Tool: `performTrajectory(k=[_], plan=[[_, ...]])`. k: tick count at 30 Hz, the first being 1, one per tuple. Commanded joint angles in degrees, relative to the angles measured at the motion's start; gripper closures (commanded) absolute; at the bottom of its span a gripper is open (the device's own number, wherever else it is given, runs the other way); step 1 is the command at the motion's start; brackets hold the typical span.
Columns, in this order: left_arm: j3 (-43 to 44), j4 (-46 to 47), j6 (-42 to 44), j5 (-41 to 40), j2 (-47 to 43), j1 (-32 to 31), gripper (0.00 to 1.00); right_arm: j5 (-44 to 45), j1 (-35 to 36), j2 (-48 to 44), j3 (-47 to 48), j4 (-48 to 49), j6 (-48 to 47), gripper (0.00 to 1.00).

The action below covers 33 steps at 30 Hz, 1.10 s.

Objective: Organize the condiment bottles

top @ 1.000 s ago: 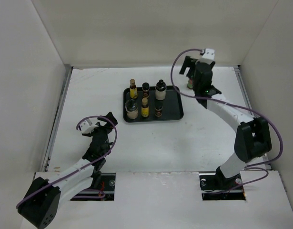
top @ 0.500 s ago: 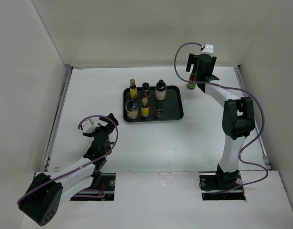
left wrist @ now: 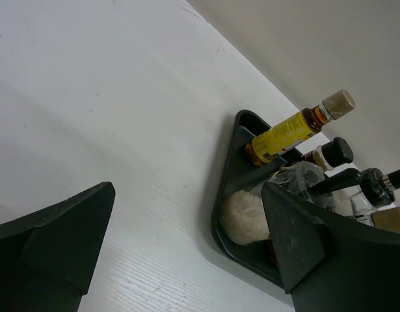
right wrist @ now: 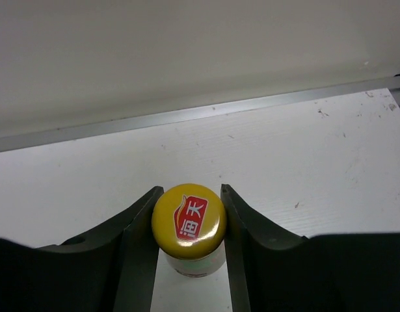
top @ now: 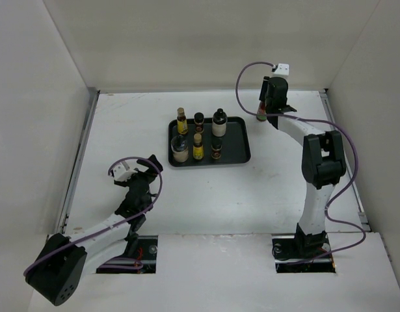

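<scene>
A bottle with a yellow cap (right wrist: 188, 221) stands on the table at the back right, outside the tray; in the top view its red body (top: 260, 117) shows beside the arm. My right gripper (right wrist: 188, 216) is shut on that cap, one finger pressed on each side. Several other condiment bottles stand in the black tray (top: 242, 140), among them an amber yellow-labelled one (left wrist: 284, 133) and a wide shaker (top: 179, 150) of pale powder. My left gripper (top: 146, 168) hangs open near the front left, apart from the tray, with nothing between its fingers (left wrist: 69, 227).
White walls close in the table on the left, back and right, and the yellow-capped bottle stands close to the back wall (right wrist: 186, 58). A metal strip (top: 79, 162) runs along the table's left edge. Purple cables loop off both arms.
My right arm swung in over the yellow-capped bottle, and its jaws went from wide open to shut on the cap. The left arm barely moved.
</scene>
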Motion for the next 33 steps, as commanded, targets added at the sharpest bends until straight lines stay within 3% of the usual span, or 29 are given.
performTrajectory(k=[1,6,11,20,33], plan=[[0.55,2.47,0.14,0.44,-1.08,0.13,0.0,3.56,1.8,-7.46,-2.82,11.34,-0.56,0.61],[1.08,2.56,0.14,0.44,0.33,-0.13,0.0,4.1,4.87,-20.12,-11.61,14.17,-0.91,0.61],[0.91,2.47,0.14,0.44,0.32,0.04,0.0,3.66,10.49,-25.93,-17.24,13.64,-0.65,0.6],[1.26,2.21,0.14,0.44,0.67,-0.04,0.0,4.54,19.55,-27.34,-23.83,14.17,1.11,0.6],[0.99,2.03,0.14,0.7,-0.03,0.31,0.0,8.32,24.92,-29.28,-34.91,15.58,3.66,0.58]])
